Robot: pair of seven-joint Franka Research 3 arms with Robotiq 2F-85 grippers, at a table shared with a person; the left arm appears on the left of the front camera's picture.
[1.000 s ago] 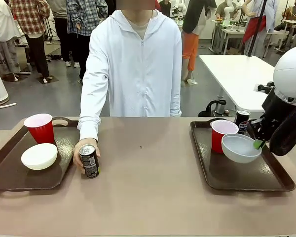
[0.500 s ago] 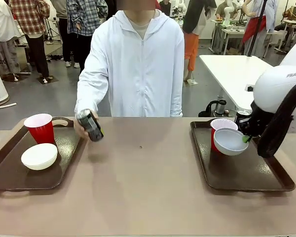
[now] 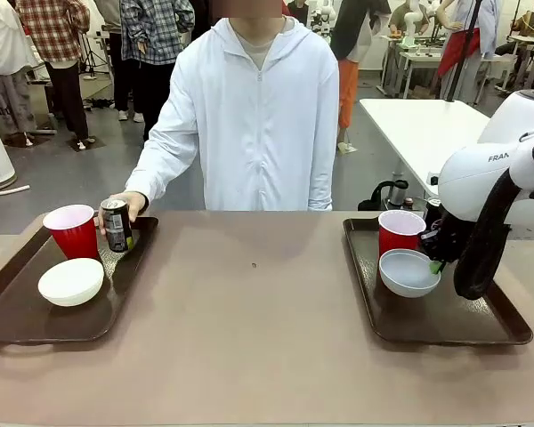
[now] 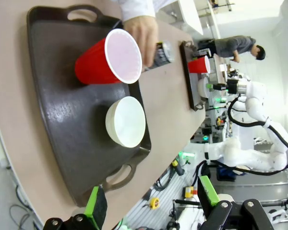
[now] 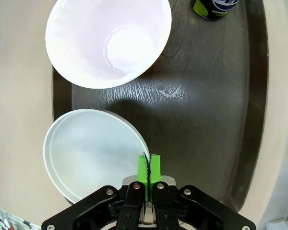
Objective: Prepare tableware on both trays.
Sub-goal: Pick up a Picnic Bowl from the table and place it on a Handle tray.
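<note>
On the left tray [image 3: 116, 294] stand a red cup [image 3: 71, 229] and a white bowl [image 3: 71, 281]. A person's hand holds a dark can [image 3: 117, 224] upright over that tray's far right corner. The right tray [image 3: 454, 320] carries a red cup [image 3: 400, 233] and a white bowl [image 3: 409, 271]. My right gripper [image 5: 149, 165] is shut on this bowl's [image 5: 91, 153] rim, next to the cup [image 5: 108, 40] and a second can [image 5: 215, 7]. Whether the bowl rests on the tray I cannot tell. My left gripper [image 4: 151, 201] hangs open beside the left tray [image 4: 62, 120].
The person stands at the far side of the table [image 3: 258, 338], between the two trays. Other people and tables are farther back in the room.
The person lifted the can off the table and carried it left to the left tray. My right gripper moved the bowl left and lower, beside the red cup.
</note>
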